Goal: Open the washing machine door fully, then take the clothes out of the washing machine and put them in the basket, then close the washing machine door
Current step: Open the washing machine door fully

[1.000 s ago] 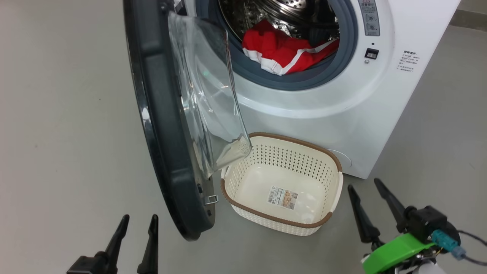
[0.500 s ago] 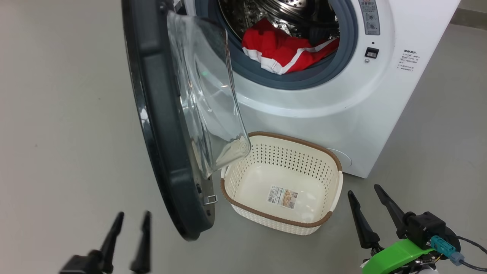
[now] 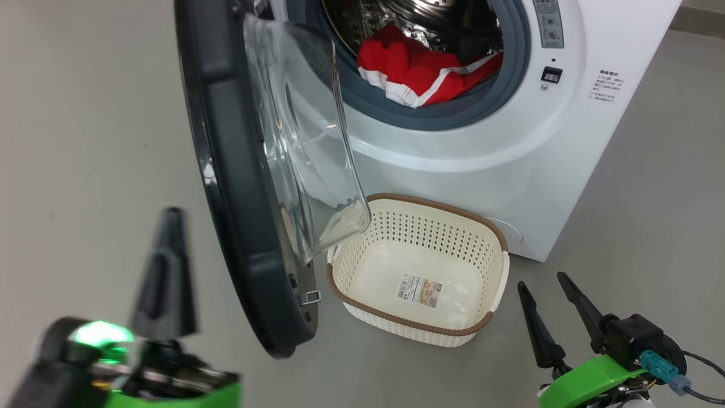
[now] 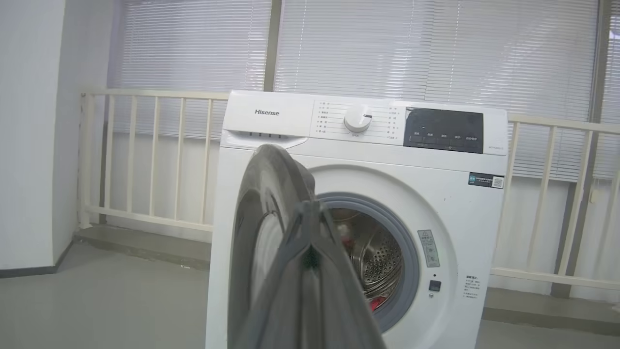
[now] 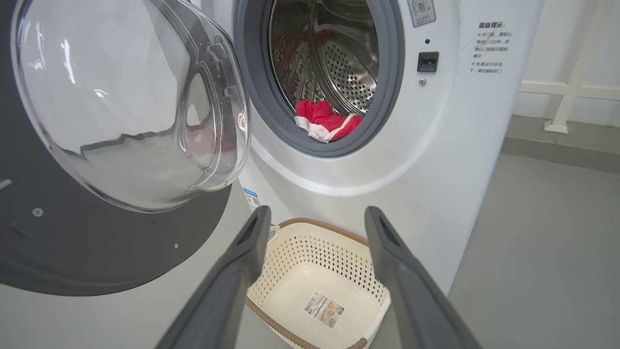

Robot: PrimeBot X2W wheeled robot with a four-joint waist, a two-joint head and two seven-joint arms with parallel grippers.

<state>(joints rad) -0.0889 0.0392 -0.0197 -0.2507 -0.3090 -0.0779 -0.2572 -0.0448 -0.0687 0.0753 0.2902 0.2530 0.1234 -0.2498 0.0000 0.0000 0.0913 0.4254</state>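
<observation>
The washing machine (image 3: 510, 141) stands ahead with its door (image 3: 238, 187) swung partly out, black rim edge-on and glass bowl facing the drum. Red clothes (image 3: 422, 73) with white stripes lie at the drum mouth. On the floor below the opening sits the basket (image 3: 408, 326), with nothing in it but its label. My left gripper (image 3: 170, 218) is raised left of the door, shut, holding nothing and apart from the rim. Low at the right, my right gripper (image 3: 541, 281) stands open beside the basket. In the right wrist view my right gripper (image 5: 318, 213) frames the basket (image 5: 300, 252), under the clothes (image 5: 324, 123).
Grey floor spreads left of the door and right of the machine. In the left wrist view my shut left gripper (image 4: 310, 206) overlaps the door (image 4: 261, 203), with a cream railing (image 4: 145, 160) and window blinds behind the machine (image 4: 387, 145). A white wall closes the far left.
My left gripper has shut and risen from the bottom edge to stand tall left of the door. The head view has shifted slightly. The right gripper has stayed open and nearly still.
</observation>
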